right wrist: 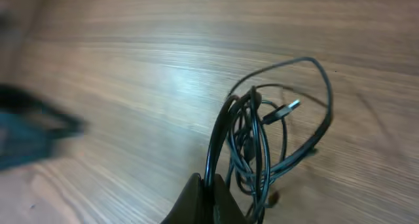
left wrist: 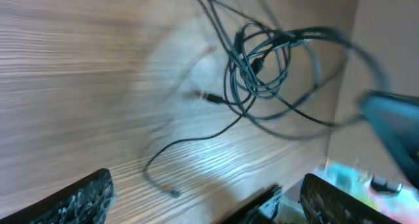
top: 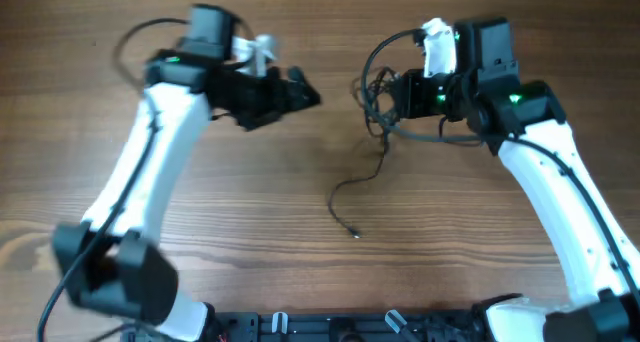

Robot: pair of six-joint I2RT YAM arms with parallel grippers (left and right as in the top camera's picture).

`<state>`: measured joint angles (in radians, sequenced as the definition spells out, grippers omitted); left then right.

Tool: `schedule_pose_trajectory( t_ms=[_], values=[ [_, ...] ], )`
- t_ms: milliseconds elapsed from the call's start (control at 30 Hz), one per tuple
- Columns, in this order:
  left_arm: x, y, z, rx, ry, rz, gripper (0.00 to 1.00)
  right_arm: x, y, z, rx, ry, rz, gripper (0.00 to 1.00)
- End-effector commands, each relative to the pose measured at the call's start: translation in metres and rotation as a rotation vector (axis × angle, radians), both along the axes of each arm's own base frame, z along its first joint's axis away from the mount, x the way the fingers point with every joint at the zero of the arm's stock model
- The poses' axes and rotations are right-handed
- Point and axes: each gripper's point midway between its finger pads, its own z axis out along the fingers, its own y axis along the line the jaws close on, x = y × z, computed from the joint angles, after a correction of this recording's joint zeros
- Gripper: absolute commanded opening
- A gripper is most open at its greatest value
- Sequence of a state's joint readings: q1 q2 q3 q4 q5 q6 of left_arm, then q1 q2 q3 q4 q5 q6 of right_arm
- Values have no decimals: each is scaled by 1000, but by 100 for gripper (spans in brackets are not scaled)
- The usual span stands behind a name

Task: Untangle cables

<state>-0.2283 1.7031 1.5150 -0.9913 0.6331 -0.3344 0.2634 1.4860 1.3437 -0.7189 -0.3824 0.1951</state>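
The cables (top: 377, 107) form a dark tangle of loops hanging at my right gripper (top: 392, 94), which is shut on a few strands. In the right wrist view the fingers (right wrist: 196, 198) pinch the strands, and a pale silvery plug (right wrist: 289, 109) sticks out of the loops (right wrist: 262, 152). One thin strand (top: 350, 190) trails down onto the table and ends in a small plug (top: 355, 234). My left gripper (top: 303, 94) hovers to the left of the tangle, apart from it. Its fingers (left wrist: 78, 199) stand wide open with nothing between them, facing the tangle (left wrist: 262, 67).
The wooden table (top: 250, 202) lies under both arms. A black frame (top: 340, 327) runs along the front edge between the arm bases. The left arm's own black cord (top: 130, 42) loops at the back left.
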Motion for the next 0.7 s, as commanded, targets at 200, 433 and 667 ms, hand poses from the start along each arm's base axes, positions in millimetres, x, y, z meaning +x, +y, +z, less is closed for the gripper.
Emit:
schedule_pose_trajectory(
  t_ms=[200,433,667],
  values=[
    [11,-28,-26,48,-15,-40,86,-55,44,37,44,-41,148,4],
    [5,-44,-34,83,-15,-66,75,-62,45,48,38,-71,136,4],
    [-4,-70,-69,109,59,-113,68,-61,43,46,27,-67,122,4]
  ],
)
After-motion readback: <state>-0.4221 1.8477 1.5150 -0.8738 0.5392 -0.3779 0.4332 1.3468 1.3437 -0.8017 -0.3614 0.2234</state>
